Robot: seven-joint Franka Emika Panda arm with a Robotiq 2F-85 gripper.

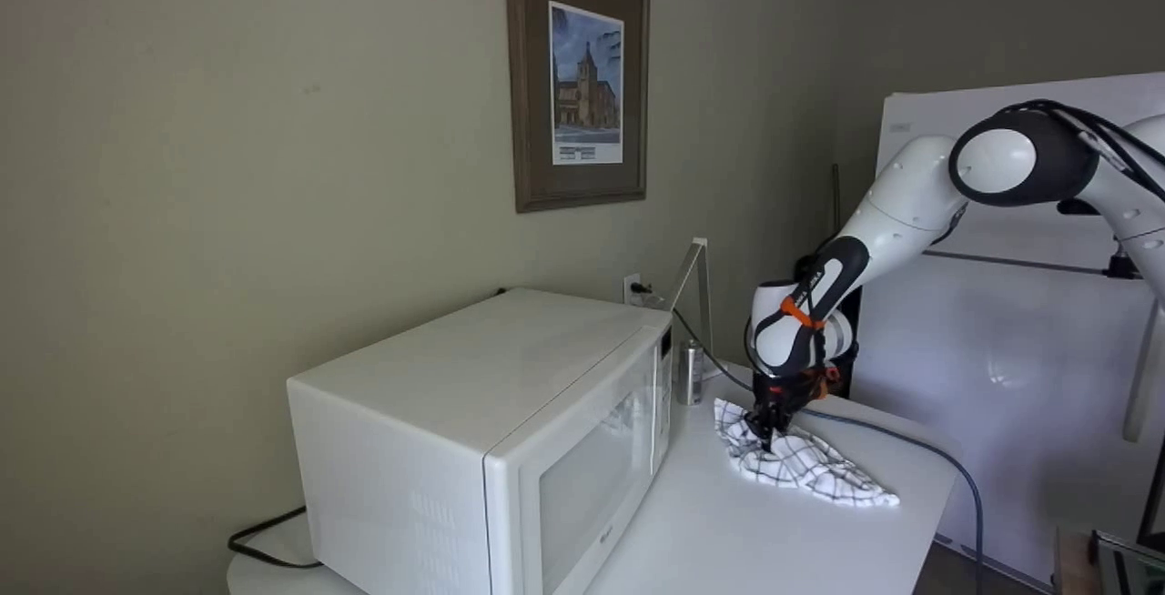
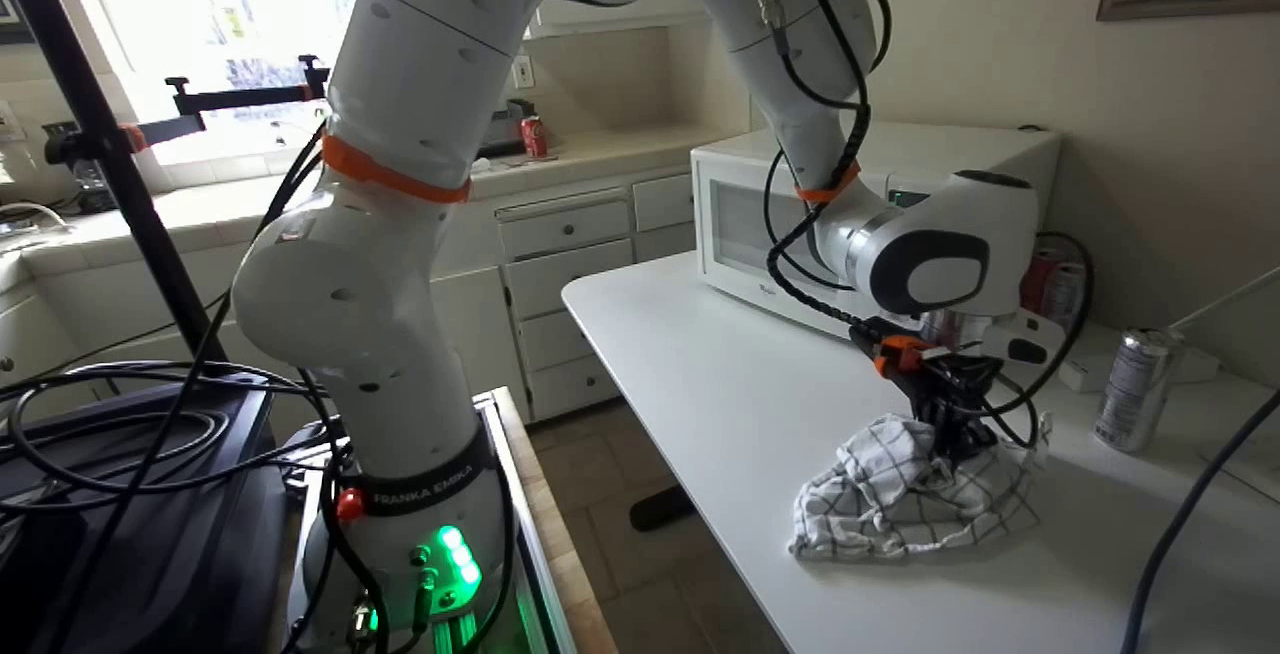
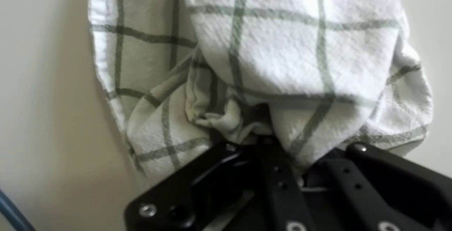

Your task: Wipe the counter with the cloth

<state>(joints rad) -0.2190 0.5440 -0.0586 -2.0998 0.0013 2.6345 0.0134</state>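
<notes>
Points the black metal two-fingered gripper [image 2: 958, 449] down at the smooth white counter [image 1: 728, 531] in both exterior views. Holds a bunched fold of the crumpled, dark-gridded white fabric cloth [image 2: 900, 514] between narrowed fingers, with the tips buried out of sight in the wrist view. Has the cloth resting on the counter, near an upright silver cylindrical can [image 1: 690, 375]. Also shows a boxy white microwave [image 1: 437, 468] there, apart from the cloth.
</notes>
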